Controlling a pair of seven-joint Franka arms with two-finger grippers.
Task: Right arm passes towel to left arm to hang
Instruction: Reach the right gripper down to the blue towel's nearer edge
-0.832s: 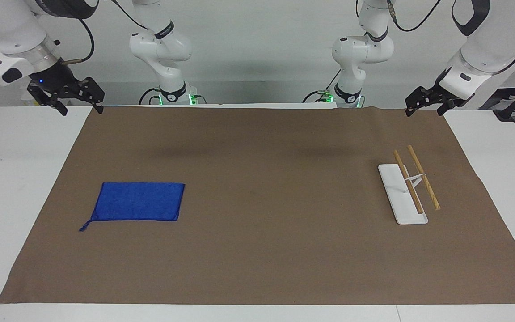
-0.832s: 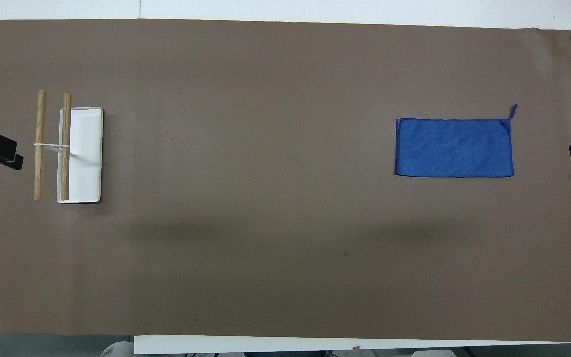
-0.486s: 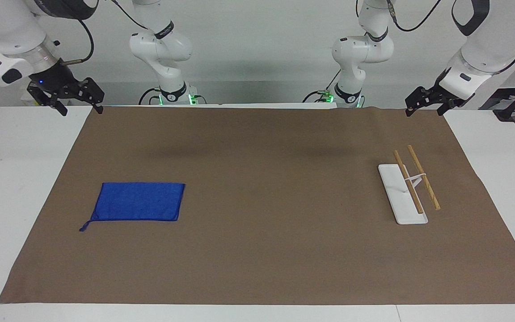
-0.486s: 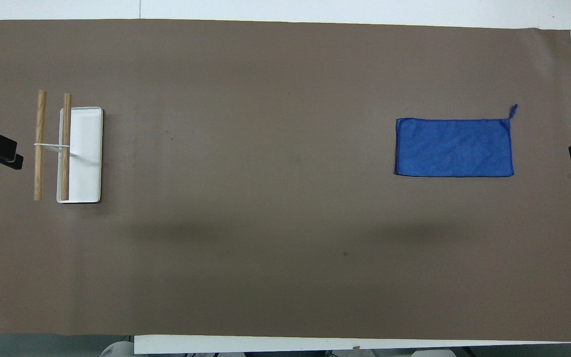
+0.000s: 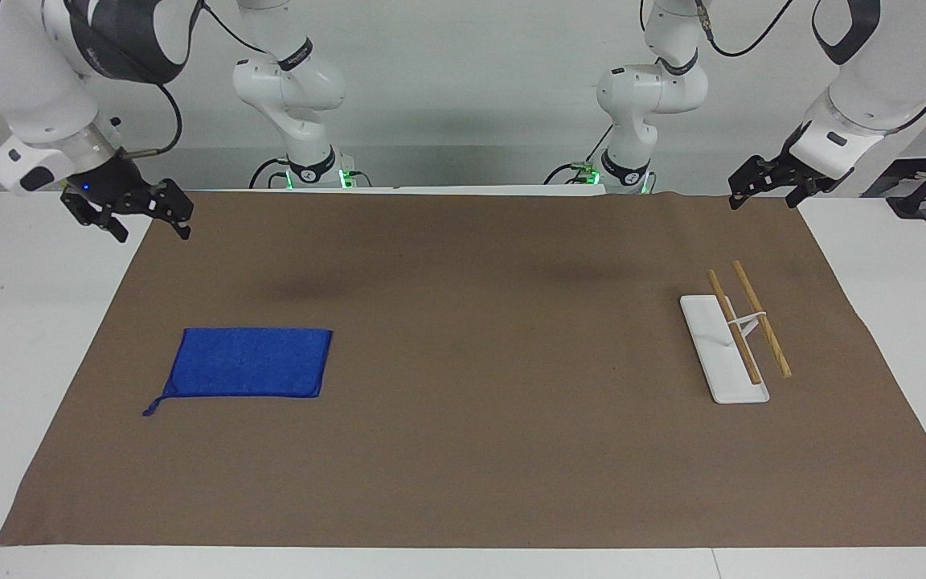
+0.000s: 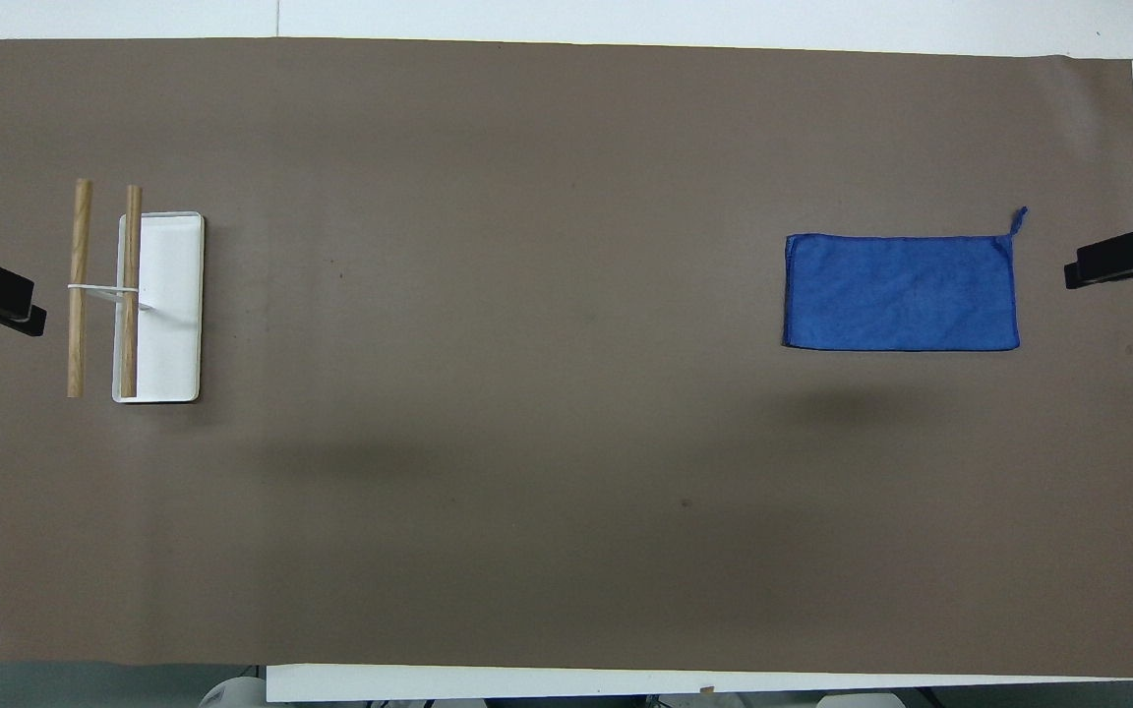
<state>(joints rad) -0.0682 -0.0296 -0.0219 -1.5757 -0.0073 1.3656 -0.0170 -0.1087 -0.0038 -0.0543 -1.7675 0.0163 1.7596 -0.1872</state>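
The blue towel [image 5: 247,363] lies flat on the brown mat toward the right arm's end of the table, its loop [image 5: 151,408] at the corner farthest from the robots. It also shows in the overhead view [image 6: 901,292]. My right gripper [image 5: 153,232], with its blue light, is open and empty, up in the air over the mat's edge, apart from the towel. One of its fingers [image 6: 1112,264] shows in the overhead view beside the towel. My left gripper [image 5: 763,203] is open and empty, waiting over the middle of the mat's edge at the left arm's end.
A towel rack [image 5: 724,347] with a white base and two wooden rods stands on the mat toward the left arm's end; it also shows in the overhead view [image 6: 161,305]. The brown mat [image 5: 463,450] covers most of the white table.
My right gripper has come down and moved in over the mat's edge, toward the towel. The left arm, the towel and the rack have not moved.
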